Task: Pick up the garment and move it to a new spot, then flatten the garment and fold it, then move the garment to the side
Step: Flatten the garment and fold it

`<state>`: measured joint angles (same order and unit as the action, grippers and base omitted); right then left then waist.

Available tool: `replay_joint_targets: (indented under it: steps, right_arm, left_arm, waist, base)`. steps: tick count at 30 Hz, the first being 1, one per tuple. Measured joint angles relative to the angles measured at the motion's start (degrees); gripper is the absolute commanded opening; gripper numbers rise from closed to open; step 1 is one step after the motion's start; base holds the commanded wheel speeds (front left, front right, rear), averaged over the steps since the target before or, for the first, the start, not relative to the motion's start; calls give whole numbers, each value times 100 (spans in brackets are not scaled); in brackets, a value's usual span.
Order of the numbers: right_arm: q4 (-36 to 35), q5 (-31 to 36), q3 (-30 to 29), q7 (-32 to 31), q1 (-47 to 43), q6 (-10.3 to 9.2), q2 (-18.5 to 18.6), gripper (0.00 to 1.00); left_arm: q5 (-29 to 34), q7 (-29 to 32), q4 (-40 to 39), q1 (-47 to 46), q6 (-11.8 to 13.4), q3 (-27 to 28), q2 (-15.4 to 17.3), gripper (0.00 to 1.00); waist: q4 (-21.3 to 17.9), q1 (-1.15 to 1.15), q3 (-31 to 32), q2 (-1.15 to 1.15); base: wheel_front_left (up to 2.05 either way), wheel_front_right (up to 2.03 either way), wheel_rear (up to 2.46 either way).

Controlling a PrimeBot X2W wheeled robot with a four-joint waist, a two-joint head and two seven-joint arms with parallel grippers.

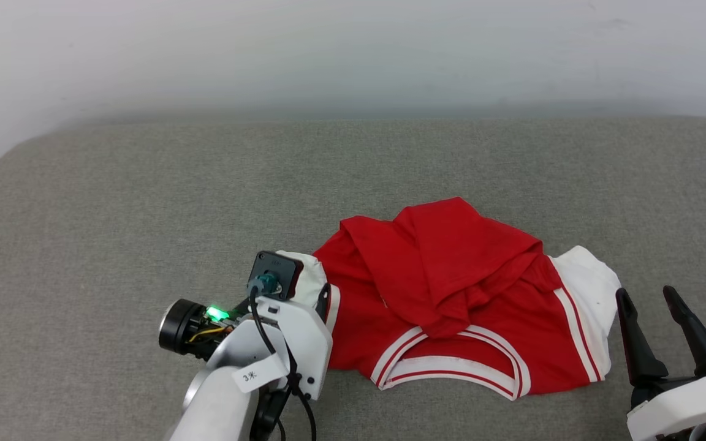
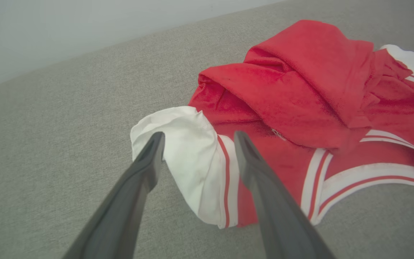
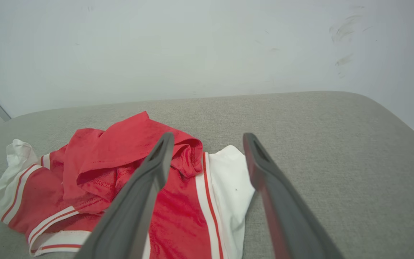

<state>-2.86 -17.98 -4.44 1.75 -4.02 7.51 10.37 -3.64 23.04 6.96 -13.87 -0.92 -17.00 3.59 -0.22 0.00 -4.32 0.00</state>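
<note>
Garment [image 1: 451, 300] lies bunched on the grey pad [image 1: 144, 202], left gripper [image 2: 198, 135] and right gripper [image 1: 646, 294] spread wide, empty; flattening, folding, moving aside all look undone.

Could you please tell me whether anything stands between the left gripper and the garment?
Nothing visible does. In the left wrist view the open left gripper points straight at the near white sleeve of the garment, which lies crumpled on the grey padded surface.
</note>
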Motion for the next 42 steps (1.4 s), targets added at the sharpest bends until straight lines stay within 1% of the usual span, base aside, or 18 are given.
replay_joint_targets:
  steps: [4,8,9,14,20,24,25,26,27,34,37,42]
  right_arm:
    - [21,-4,62,86,82,0,-18,100]
    - [107,-33,121,213,145,0,-9,100]
    - [126,-53,134,246,150,0,-3,100]
    - [281,-102,189,382,180,0,35,100]
    - [409,-122,281,460,276,0,47,100]
    - [495,-123,349,508,306,0,52,100]
    - [505,-123,355,528,327,0,52,100]
    - [520,-123,361,531,352,0,53,100]
    - [535,-123,374,536,373,0,53,100]
    - [708,-121,364,587,392,0,80,100]
    - [775,-103,300,586,368,0,103,100]
    - [851,-64,185,570,264,0,105,100]
  left_arm:
    - [30,358,81,-237,71,-1,9,100]
    - [59,454,288,-384,246,73,42,100]
    - [59,460,341,-418,255,93,54,100]
    - [14,426,643,-516,319,165,81,100]
    - [38,186,857,-723,447,141,73,100]
    - [32,107,1002,-789,454,71,37,100]
    - [7,108,1040,-811,454,59,30,94]
    - [-13,107,1074,-837,454,51,24,39]
    - [-29,93,1098,-861,455,53,19,0]
    - [-248,-277,1063,-877,406,-13,-7,0]
    - [-532,-445,770,-737,367,22,-32,0]
    - [-951,-505,185,-134,334,249,12,0]
  waist:
    - [-147,0,-136,0]
    - [-273,0,-294,0]
    - [-298,0,-332,0]
    - [-380,0,-469,0]
    - [-407,0,-591,0]
    - [-402,0,-661,0]
    - [-398,1,-676,0]
    - [-394,0,-687,0]
    - [-388,0,-695,0]
    - [-284,0,-591,0]
    - [-186,0,-488,0]
    - [70,0,-338,0]
  base:
    - [0,0,0]
    - [0,0,0]
    - [0,0,0]
    - [0,0,0]
    - [0,0,0]
    - [0,0,0]
    - [0,0,0]
    - [0,0,0]
    - [0,0,0]
    - [0,0,0]
    - [0,0,0]
    - [0,0,0]
